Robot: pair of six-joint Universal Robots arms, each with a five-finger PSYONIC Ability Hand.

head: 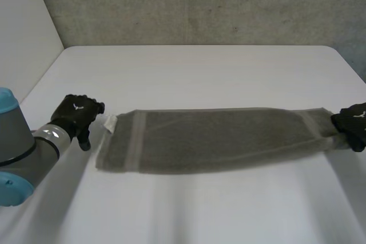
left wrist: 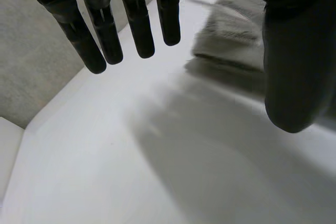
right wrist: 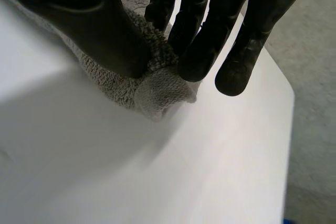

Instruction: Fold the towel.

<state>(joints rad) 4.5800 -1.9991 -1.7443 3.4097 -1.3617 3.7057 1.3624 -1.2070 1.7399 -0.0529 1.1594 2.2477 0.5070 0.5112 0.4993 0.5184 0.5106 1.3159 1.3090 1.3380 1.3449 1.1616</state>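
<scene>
Our left hand (head: 76, 116) is hovering wide open just beside the towel (head: 217, 138); we are pinching its other end with our right hand (head: 351, 123).

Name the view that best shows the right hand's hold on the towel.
Right wrist view: the right hand pinches the towel's end between thumb and fingers. The head view shows the hand on that end, hold unclear; the left wrist view, the other end.

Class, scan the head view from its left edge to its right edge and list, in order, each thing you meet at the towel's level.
left arm → left hand → white label → towel → right hand
</scene>
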